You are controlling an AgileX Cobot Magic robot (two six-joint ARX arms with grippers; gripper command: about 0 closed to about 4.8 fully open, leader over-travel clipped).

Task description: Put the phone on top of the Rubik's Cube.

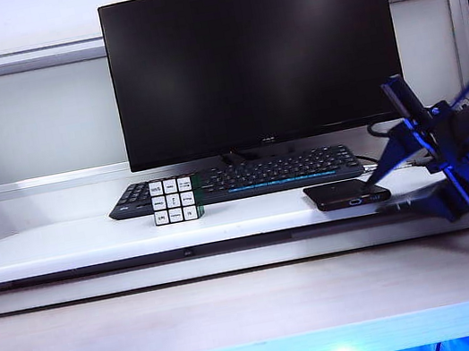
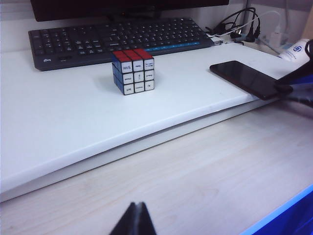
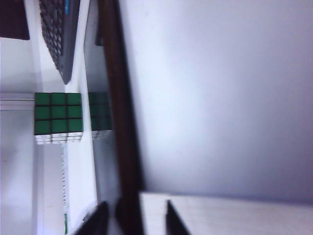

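We face a pale desk (image 1: 65, 246) with a raised white shelf-like slab on it, a dark monitor (image 1: 251, 54) at the back and a black keyboard (image 1: 244, 177) at its foot. The Rubik's Cube (image 1: 175, 199) stands upright just in front of the keyboard, toward the left, with open slab all round it, so its top face is free to take something flat. The phone (image 1: 345, 193) lies flat well apart from the cube, on the right, with its near end jutting past the slab's front edge; we judge that overhang is what lets fingers reach both above and below it, since a thin slab lying fully flat gives nothing to pinch.

The right hand (image 1: 410, 190) comes in from the right, low and level with the slab, its fingers pointing at the phone's overhanging end. In the right wrist view the phone's dark edge (image 3: 120, 122) runs between the two fingertips (image 3: 98, 218), one on each side of it. The jaws stand part closed around the phone, but the view is too close and blurred for us to say whether the pads already press it, so we cannot tell if it is gripped yet.

The left hand (image 2: 134, 220) hangs back over the bare wood near the front, well apart from both things, its fingertips together and holding nothing; we take it to be parked out of the way.

The lift and the carry across to the cube are not yet done.
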